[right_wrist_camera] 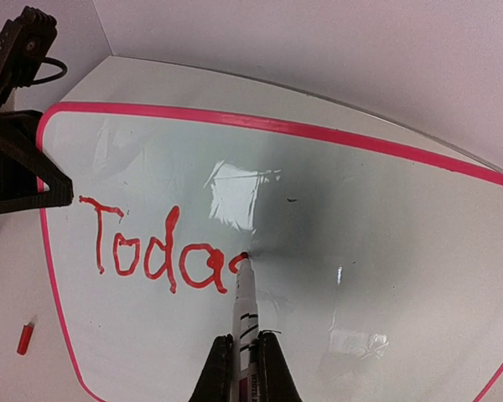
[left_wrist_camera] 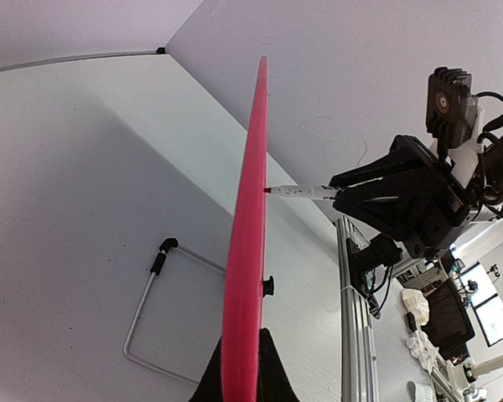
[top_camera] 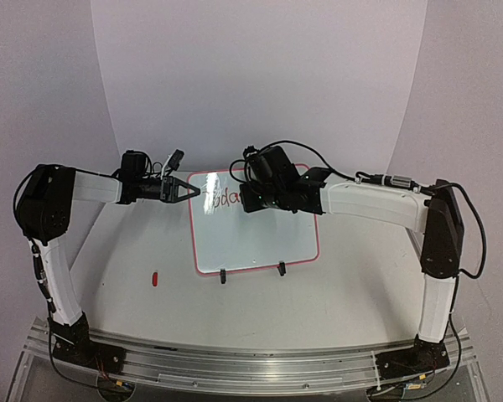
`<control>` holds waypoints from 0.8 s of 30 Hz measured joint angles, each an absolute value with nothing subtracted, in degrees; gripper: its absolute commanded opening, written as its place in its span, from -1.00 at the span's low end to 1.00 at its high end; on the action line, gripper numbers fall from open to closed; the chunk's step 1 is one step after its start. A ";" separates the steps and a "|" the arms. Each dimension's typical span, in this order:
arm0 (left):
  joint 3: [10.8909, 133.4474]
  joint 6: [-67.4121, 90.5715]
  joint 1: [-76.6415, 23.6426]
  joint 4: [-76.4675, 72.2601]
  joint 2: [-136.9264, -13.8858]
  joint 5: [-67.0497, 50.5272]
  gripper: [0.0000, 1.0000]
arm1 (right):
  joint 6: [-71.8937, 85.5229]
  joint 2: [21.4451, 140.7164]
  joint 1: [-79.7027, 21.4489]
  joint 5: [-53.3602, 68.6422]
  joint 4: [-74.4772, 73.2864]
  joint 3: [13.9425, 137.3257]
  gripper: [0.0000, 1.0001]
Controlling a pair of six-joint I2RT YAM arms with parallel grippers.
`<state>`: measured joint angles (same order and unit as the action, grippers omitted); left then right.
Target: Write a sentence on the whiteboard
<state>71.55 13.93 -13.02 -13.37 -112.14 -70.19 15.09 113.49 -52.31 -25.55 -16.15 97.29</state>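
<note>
Progress: early. Sentence (right_wrist_camera: 151,251) so far reads "Toda" in red, w/ a fifth letter just begun where the marker (right_wrist_camera: 244,293) tip meets the whiteboard (top_camera: 256,243). We judge the "y" unfinished and "is full of light" all left to do, i.e. most of the job. Whiteboard is propped on its two clip feet (top_camera: 223,275) at mid-table, leaning back as far as we can tell, w/ the lettering in its 10–11 o'clock corner in the top view.

Right gripper (right_wrist_camera: 246,358) is closed narrow round the marker barrel, tip touching the board. Left gripper (top_camera: 193,191) is pinched tight on the board's frame at approx 10 o'clock, steadying it.

Room: in the right wrist view, bare white runs from the tip toward 3 o'clock up to the pink frame, so we reckon line one has space for more words. The lower half toward 6 o'clock is blank for line two. Edges to mind: the frame at 3 o'clock, and the left gripper's jaws just beside the "T" at 9 o'clock. Red cap (top_camera: 154,278) lies on the table (top_camera: 360,276) at the board's 8 o'clock, well apart, no obstruction.
</note>
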 measured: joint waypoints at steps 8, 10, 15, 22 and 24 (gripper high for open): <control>71.55 13.98 -13.02 -13.32 -112.14 -70.08 -1.00 | 15.82 113.49 -52.31 -25.27 -17.44 97.38 -1.00; 71.55 13.98 -13.02 -13.21 -112.14 -70.06 -1.00 | 16.16 113.49 -52.31 -25.02 -17.79 97.38 -1.00; 71.55 13.98 -13.02 -13.04 -112.14 -69.96 -1.00 | 16.84 113.49 -52.31 -24.11 -18.92 97.38 -1.00; 71.55 13.98 -13.02 -13.04 -112.14 -69.90 -1.00 | 17.48 113.47 -52.31 -23.62 -20.08 97.38 -1.00; 71.55 13.98 -13.02 -13.02 -112.14 -69.89 -1.00 | 17.59 113.47 -52.33 -23.56 -20.40 97.38 -1.00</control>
<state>71.55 13.98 -13.02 -13.02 -112.14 -69.89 17.59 113.47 -52.33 -23.56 -20.40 97.38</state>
